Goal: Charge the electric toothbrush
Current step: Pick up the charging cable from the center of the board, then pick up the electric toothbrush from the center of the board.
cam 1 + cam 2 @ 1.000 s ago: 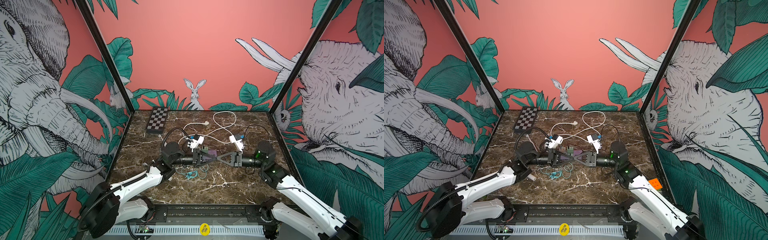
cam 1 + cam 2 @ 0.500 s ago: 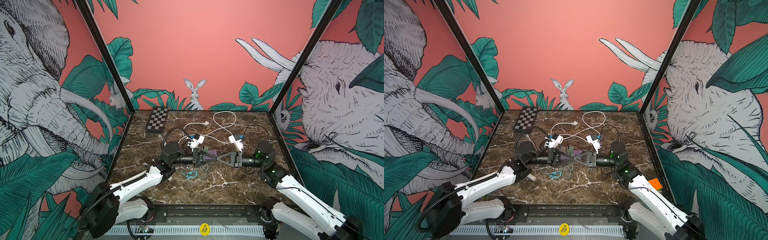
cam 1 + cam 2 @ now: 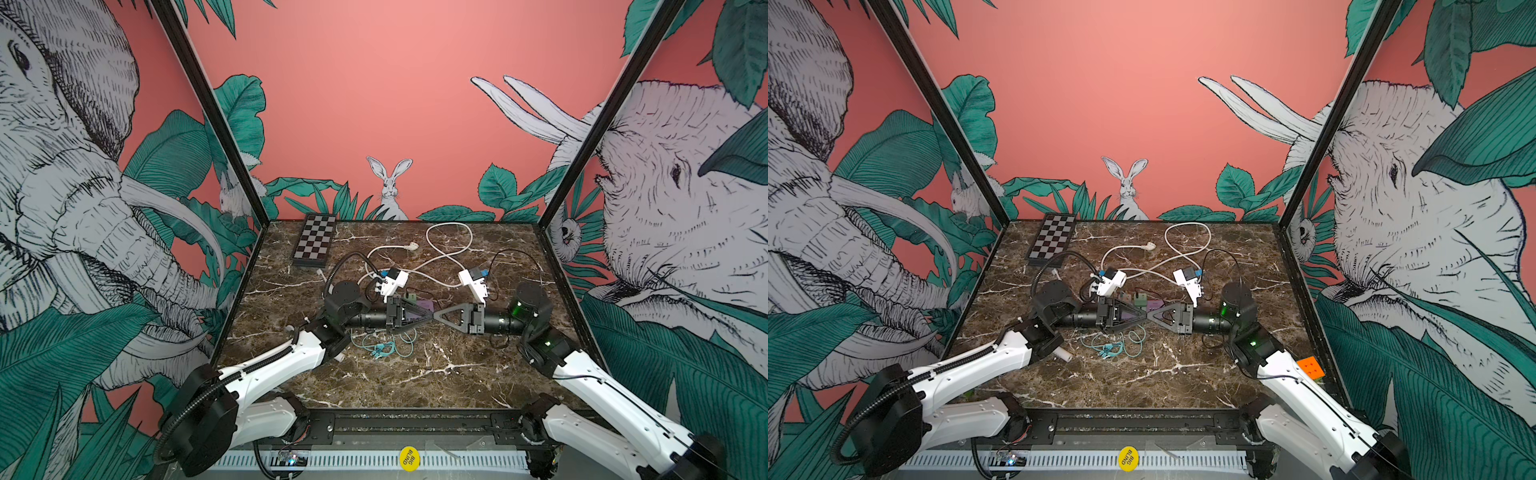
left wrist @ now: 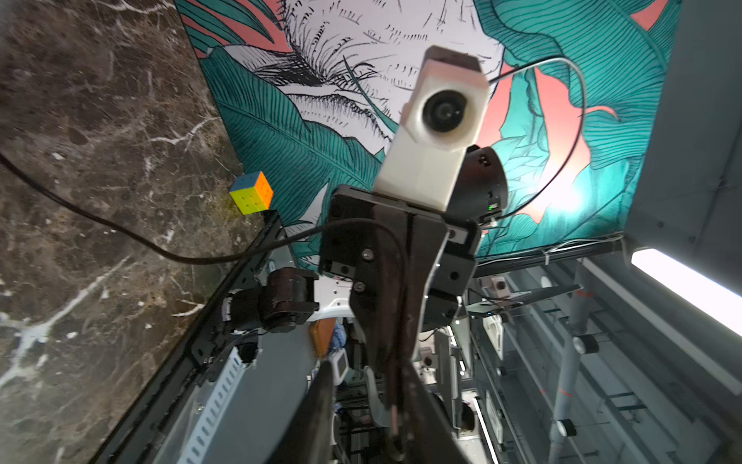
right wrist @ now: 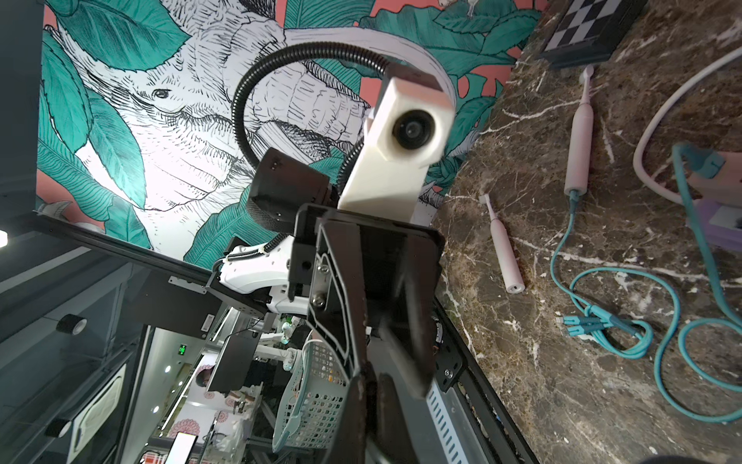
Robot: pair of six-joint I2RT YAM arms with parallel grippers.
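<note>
Left gripper [image 3: 428, 318], jaws slightly parted, meets the closed right gripper [image 3: 441, 318] tip to tip well clear of the chessboard [image 5: 590, 20], beside which the toothbrush [image 5: 580, 132] lies (teal cable [image 5: 598, 321] seemingly in its base), so an arm dragging the loose loops could unplug it.

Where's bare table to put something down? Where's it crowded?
Free: the front strip of the table, between the teal cable and the front edge; the back right corner, between the white cable and the right wall. Crowded: the middle, where the left gripper and right gripper meet by the purple power strip.
</note>
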